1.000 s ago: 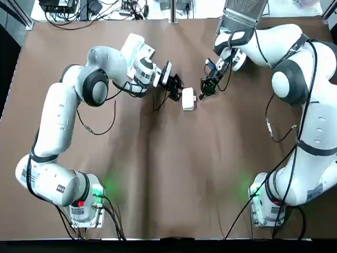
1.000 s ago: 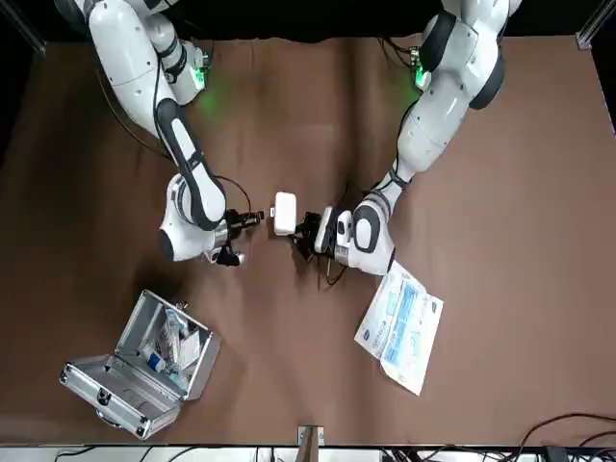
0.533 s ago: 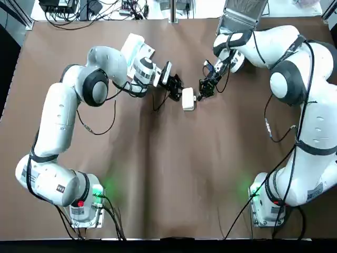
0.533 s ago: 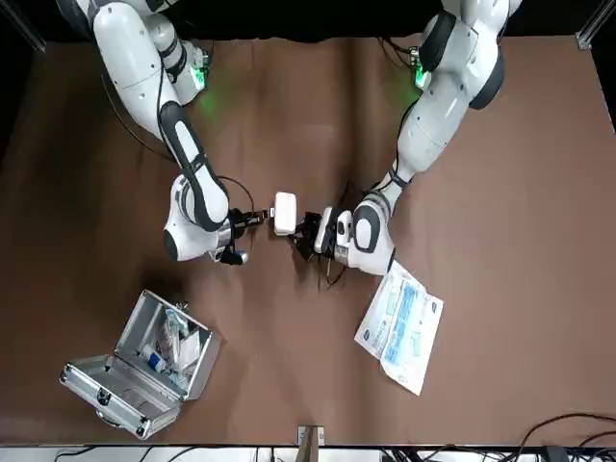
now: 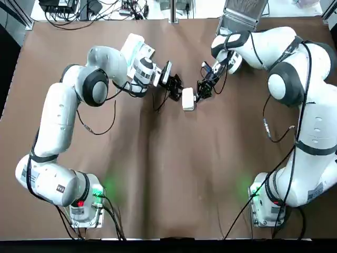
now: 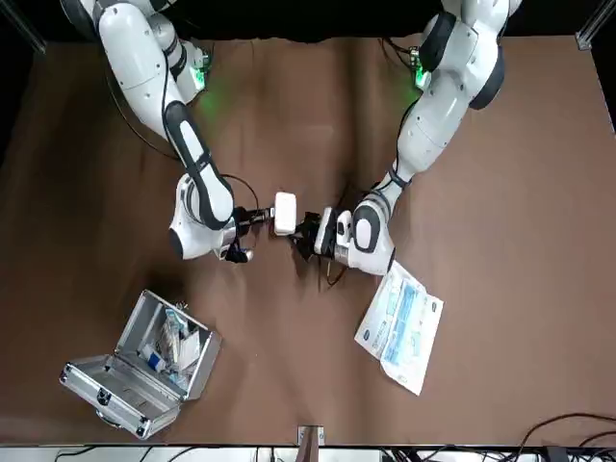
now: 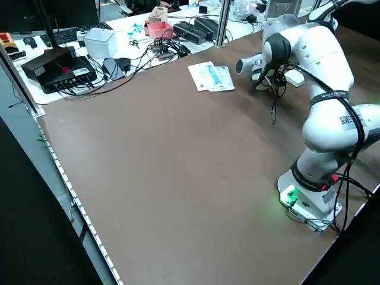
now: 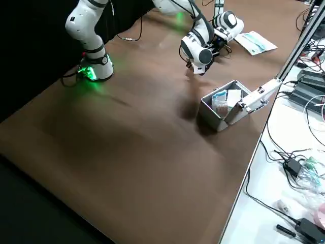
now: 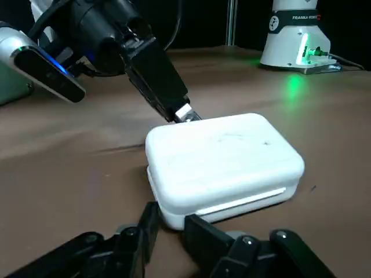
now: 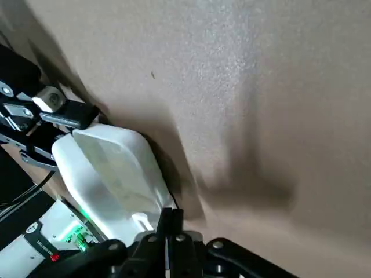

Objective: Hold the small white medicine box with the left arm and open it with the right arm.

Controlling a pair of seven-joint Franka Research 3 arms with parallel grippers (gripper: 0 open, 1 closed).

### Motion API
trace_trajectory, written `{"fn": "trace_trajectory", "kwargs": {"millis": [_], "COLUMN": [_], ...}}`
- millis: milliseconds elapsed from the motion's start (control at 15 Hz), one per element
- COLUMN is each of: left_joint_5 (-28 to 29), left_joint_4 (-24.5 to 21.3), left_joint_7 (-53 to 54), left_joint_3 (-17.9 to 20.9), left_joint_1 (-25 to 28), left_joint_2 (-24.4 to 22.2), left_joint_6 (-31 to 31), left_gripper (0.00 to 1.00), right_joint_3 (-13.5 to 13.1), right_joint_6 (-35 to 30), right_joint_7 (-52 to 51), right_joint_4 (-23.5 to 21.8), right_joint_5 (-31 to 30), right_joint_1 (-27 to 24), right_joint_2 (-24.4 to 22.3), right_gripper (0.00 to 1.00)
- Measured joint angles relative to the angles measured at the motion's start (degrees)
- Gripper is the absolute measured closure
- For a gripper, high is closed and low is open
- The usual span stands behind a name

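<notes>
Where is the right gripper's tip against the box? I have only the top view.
Observer: In the left wrist view, the right gripper has its tip on the top edge of the box, on the side away from the left gripper.
Operator: Is the box open?
Observer: No, it is shut; only a thin seam runs along its side.
Operator: Does the left gripper grip it?
Observer: Yes, the left gripper has one box corner between its fingers.

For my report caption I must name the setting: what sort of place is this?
Probably a robotics lab: two arms fixed to a brown table, a bench with cables and electronics beside it, and a white box as test object.
</notes>
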Motion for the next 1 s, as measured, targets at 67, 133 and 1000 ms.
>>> {"fn": "trace_trajectory", "kwargs": {"millis": [67,133,1000], "left_joint_5": [0.0,0.0,0.0], "left_joint_4": [0.0,0.0,0.0], "left_joint_7": [0.0,0.0,-0.1], "left_joint_3": [0.0,0.0,0.0], "left_joint_1": [0.0,0.0,0.0], "left_joint_2": [0.0,0.0,0.0], "left_joint_6": [0.0,0.0,0.0], "left_gripper": [0.73,0.73,0.73], "right_joint_3": [0.0,0.0,-0.2], "right_joint_6": [0.0,0.0,-6.8], "right_joint_7": [0.0,0.0,0.0], "right_joint_4": [0.0,0.1,3.3], "right_joint_5": [0.0,0.0,0.4], "right_joint_1": [0.0,0.0,-0.2], "right_joint_2": [0.0,0.0,0.0], "right_gripper": [0.99,0.99,0.99]}}
